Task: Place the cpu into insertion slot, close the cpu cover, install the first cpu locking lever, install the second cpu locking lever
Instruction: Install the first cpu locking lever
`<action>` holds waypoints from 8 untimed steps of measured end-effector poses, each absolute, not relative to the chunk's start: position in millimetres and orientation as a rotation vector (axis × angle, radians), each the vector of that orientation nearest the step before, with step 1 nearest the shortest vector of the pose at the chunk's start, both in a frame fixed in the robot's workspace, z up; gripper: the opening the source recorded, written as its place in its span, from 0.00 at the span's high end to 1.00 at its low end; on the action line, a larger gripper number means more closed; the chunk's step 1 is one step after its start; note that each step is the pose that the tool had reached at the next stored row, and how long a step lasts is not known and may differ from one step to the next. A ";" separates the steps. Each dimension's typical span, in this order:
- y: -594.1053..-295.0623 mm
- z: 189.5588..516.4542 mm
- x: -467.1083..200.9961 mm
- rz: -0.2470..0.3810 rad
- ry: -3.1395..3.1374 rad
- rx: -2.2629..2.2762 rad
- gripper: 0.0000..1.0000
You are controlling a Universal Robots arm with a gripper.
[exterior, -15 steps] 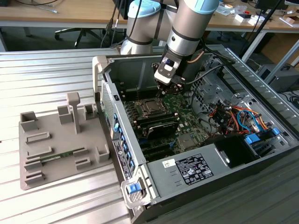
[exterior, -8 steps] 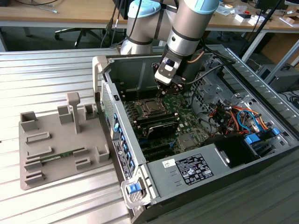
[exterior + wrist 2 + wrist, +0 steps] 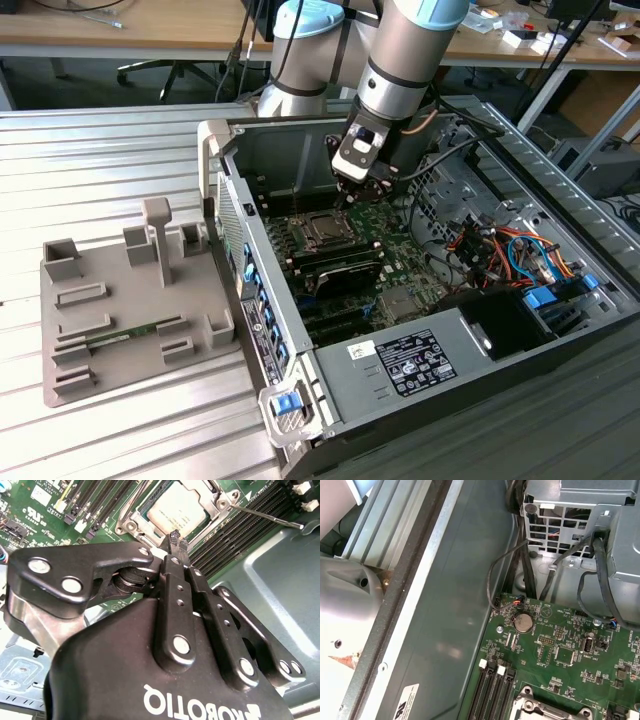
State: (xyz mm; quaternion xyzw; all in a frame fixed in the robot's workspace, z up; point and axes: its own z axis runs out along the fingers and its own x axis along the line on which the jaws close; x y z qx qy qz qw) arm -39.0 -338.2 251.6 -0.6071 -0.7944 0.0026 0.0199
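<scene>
In the second wrist view, the cpu [image 3: 176,507] shows its silvery top inside the insertion slot [image 3: 322,231] on the green motherboard [image 3: 45,510]. The cpu cover [image 3: 212,515], a thin metal frame, lies down around the chip. A thin metal locking lever [image 3: 267,517] sticks out from the socket's corner over the memory slots. My gripper [image 3: 176,537] is shut with nothing between its black fingers [image 3: 172,595]. Its tips hover just beside the socket's edge. In the exterior view the gripper [image 3: 347,200] reaches down into the open computer case, just behind the socket.
Long black memory slots [image 3: 240,535] flank the socket, and the case's grey wall [image 3: 280,590] is close by. Cables [image 3: 490,250] and a drive cage fill the exterior view's right. A grey fixture tray [image 3: 120,300] lies on the ribbed table. A coin battery [image 3: 523,622] sits on the board.
</scene>
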 end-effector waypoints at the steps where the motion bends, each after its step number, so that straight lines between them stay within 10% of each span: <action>1: -338.2 251.7 -39.0 0.008 -2.466 -1.881 0.90; 8: -338.2 251.7 -39.0 0.008 -2.474 -1.871 0.90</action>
